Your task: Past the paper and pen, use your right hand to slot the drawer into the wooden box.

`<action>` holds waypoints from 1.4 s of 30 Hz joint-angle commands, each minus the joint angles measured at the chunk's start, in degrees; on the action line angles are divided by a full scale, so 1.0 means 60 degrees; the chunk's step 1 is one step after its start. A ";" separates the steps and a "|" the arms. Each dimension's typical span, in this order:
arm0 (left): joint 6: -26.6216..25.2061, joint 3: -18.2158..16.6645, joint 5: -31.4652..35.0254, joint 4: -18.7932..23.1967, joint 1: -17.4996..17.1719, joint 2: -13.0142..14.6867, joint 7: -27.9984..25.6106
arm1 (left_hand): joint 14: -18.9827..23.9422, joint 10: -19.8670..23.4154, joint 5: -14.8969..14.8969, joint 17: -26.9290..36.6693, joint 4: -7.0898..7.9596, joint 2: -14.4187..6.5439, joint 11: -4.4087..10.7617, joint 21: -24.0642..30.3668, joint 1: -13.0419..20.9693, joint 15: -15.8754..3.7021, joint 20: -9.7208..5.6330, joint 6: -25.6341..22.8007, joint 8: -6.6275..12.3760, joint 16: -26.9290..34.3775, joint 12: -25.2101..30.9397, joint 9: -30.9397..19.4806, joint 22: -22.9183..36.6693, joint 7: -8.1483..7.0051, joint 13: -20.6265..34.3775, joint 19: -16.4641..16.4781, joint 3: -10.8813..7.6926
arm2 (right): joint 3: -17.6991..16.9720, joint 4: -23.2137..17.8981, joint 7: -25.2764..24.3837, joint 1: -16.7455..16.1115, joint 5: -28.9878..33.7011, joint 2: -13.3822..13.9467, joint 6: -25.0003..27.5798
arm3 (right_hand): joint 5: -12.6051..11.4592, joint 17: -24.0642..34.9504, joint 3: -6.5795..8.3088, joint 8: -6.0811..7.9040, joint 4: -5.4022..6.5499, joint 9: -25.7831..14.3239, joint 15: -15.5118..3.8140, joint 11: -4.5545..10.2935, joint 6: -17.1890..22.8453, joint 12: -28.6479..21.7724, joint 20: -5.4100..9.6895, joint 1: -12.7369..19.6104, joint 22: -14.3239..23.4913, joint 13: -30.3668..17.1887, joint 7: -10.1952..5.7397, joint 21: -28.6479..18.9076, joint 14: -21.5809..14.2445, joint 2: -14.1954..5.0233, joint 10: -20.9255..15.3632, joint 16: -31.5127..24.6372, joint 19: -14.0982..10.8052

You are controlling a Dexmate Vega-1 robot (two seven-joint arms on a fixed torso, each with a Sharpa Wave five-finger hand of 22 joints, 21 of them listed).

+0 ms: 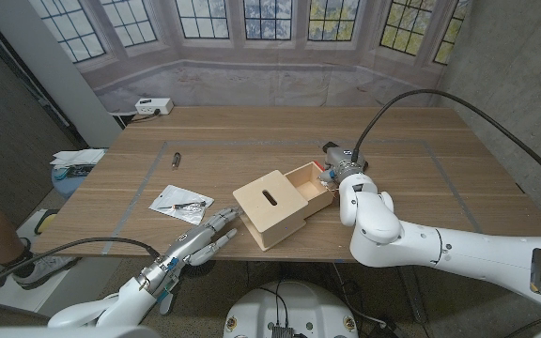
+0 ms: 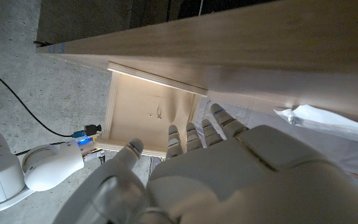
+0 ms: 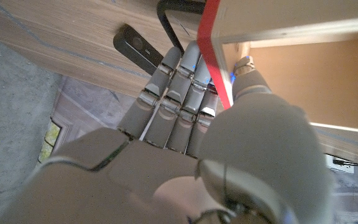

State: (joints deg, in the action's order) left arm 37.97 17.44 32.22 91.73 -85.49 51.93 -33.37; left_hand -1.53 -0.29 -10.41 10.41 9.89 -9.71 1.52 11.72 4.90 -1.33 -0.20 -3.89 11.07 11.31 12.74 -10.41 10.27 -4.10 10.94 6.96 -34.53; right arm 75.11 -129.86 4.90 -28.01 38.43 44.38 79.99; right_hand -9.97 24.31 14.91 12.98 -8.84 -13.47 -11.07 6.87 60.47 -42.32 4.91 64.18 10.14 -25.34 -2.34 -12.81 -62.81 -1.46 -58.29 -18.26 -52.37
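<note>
A wooden counter (image 1: 421, 169) seen from above. Nearest the robot, the left hand (image 1: 200, 239) lies with fingers stretched out and apart, holding nothing, its fingertips just beside the near corner of the wooden box (image 1: 270, 207). The box has a slot in its lid. The drawer (image 1: 310, 184) sticks out of the box's far right side, partly inserted, its long axis running diagonally from the box toward the right hand (image 1: 338, 169). That hand is at the drawer's outer end, fingers straight and held together against its front, so it is much the nearer hand. A push along that diagonal toward the box looks like what remains. Whether the thumb pinches the drawer wall is unclear; the arm hides the contact. Beyond the left hand lies the paper (image 1: 181, 202) with the pen (image 1: 188, 203) on it.
</note>
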 commanded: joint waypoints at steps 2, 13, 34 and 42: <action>0.0246 0.0174 -0.0180 -0.0314 0.0219 -0.0024 -0.0007 | 0.0067 0.0063 -0.0078 0.0018 0.0078 -0.0024 -0.0024 0.0016 -0.0160 0.0004 0.0088 -0.0125 0.0068 -0.0053 0.0037 0.0011 0.0014 0.0062 0.0014 0.0058 -0.0021 | 0.0024 0.0084 0.0463 -0.0001 0.0488 -0.0207 -0.0001 | -0.0056 0.0036 -0.0045 0.0023 0.0005 -0.0039 -0.0354 -0.0019 0.0097 -0.0028 -0.0049 0.0546 0.0024 -0.0055 -0.0026 -0.0006 -0.0050 -0.0693 -0.0053 0.0049 -0.0057; 0.0548 0.0429 -0.0070 -0.0674 0.0728 -0.0201 -0.0034 | 0.0171 0.0226 -0.0102 0.0022 0.0110 -0.0086 -0.0033 0.0033 -0.0273 0.0023 0.0097 -0.0315 0.0091 -0.0031 0.0070 0.0007 0.0017 0.0109 0.0014 0.0104 -0.0052 | 0.0045 0.0199 0.0966 -0.0004 0.0989 -0.0453 -0.0001 | -0.0058 0.0052 -0.0055 0.0001 0.0000 -0.0041 -0.0355 -0.0020 0.0062 -0.0009 -0.0051 0.0543 0.0023 -0.0067 0.0005 0.0001 -0.0027 -0.0704 -0.0027 0.0084 -0.0059; 0.0679 0.0762 0.0159 -0.0763 0.1198 -0.0392 0.0013 | 0.0227 0.0315 -0.0116 0.0022 0.0117 -0.0096 -0.0061 0.0036 -0.0385 0.0019 0.0107 -0.0447 0.0077 -0.0038 0.0064 0.0005 0.0018 0.0150 0.0014 0.0123 -0.0087 | 0.0058 -0.0113 0.1541 -0.0214 0.1722 -0.0453 -0.0001 | -0.0052 0.0070 -0.0095 -0.0019 0.0012 -0.0044 -0.0349 -0.0027 0.0053 0.0023 -0.0066 0.0509 0.0023 -0.0068 0.0027 0.0013 -0.0029 -0.0738 -0.0017 0.0120 -0.0055; 0.0647 0.0836 0.0171 -0.0816 0.1273 -0.0460 -0.0018 | 0.0233 0.0342 -0.0119 0.0022 0.0115 -0.0094 -0.0048 0.0034 -0.0423 0.0023 0.0106 -0.0493 0.0071 -0.0046 0.0058 0.0004 0.0018 0.0158 0.0013 0.0125 -0.0101 | 0.0053 -0.0128 0.1898 -0.0195 0.1970 -0.0547 -0.0001 | -0.0048 0.0084 -0.0114 -0.0037 0.0027 -0.0044 -0.0335 -0.0042 0.0023 0.0038 -0.0069 0.0479 0.0024 -0.0066 0.0049 0.0013 -0.0032 -0.0757 -0.0010 0.0129 -0.0066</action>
State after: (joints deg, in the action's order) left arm 41.56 21.71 32.49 87.30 -78.83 49.77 -33.25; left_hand -0.60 1.24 -10.81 10.41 10.36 -10.24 1.43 11.72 2.85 -1.02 0.11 -6.27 11.07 10.92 12.74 -10.41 10.26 -3.20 10.95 7.27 -35.00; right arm 75.40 -129.90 13.90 -28.90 48.24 41.81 79.99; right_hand -9.85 24.61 14.36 12.64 -8.92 -13.47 -11.22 6.67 60.45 -42.26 4.71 63.63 10.15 -25.69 -2.31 -12.81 -62.95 -2.01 -58.09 -17.48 -52.57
